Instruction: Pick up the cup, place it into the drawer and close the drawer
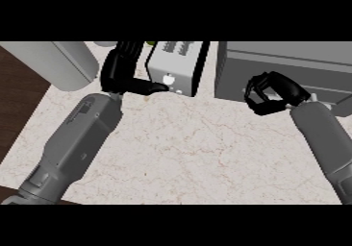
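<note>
The cup is hidden; a yellow-green object (150, 43) is cut off behind the white box

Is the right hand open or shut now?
Shut. The right hand has its fingers curled inward in front of the grey cabinet; nothing shows inside them.

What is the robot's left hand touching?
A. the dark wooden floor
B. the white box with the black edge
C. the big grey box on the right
B: the left hand reaches up beside the white box, its thumb touching the front of it.
</note>
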